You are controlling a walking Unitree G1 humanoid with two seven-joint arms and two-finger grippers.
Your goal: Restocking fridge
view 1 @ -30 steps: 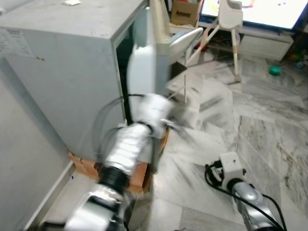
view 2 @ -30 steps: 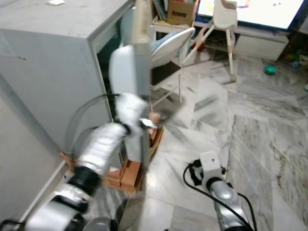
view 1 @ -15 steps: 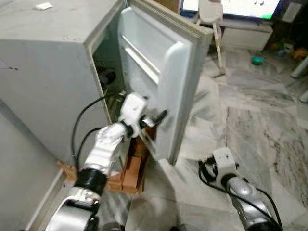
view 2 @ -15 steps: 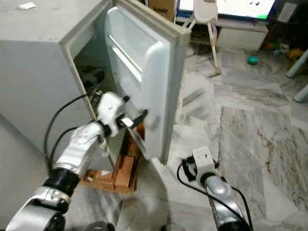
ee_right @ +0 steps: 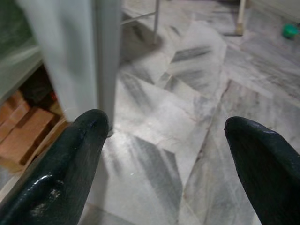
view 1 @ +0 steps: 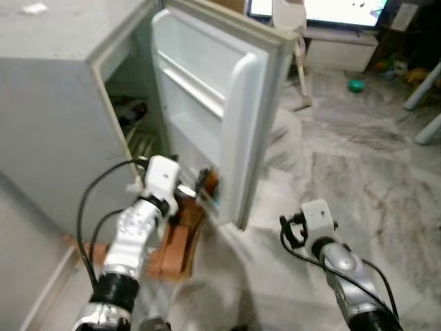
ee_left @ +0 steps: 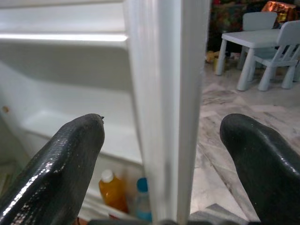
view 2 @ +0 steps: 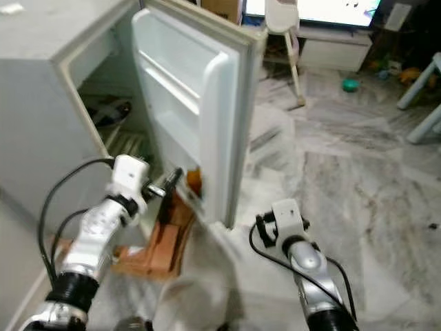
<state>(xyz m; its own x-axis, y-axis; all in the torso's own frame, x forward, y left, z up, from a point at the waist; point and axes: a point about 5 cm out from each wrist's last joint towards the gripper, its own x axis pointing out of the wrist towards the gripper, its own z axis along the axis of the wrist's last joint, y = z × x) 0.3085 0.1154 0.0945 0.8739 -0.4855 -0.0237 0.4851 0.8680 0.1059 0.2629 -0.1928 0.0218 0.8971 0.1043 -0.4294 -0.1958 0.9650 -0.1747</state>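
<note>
The fridge (view 1: 62,117) sits at upper left, its door (view 1: 227,117) swung open. The left gripper (ee_left: 161,140), fingers apart, is in front of the door's edge; the right gripper (ee_right: 164,159) hangs spread over the floor (view 1: 358,152).

A grey and white marble floor (view 1: 358,145) spreads out. Orange bricks (view 1: 172,245) lie on it. Far back stand a white high chair (view 1: 289,21) and a TV (view 1: 331,8). A small green thing (view 1: 355,85) lies on the floor. A little white table (ee_left: 251,44) has a chair (ee_left: 281,51) beside it.
</note>
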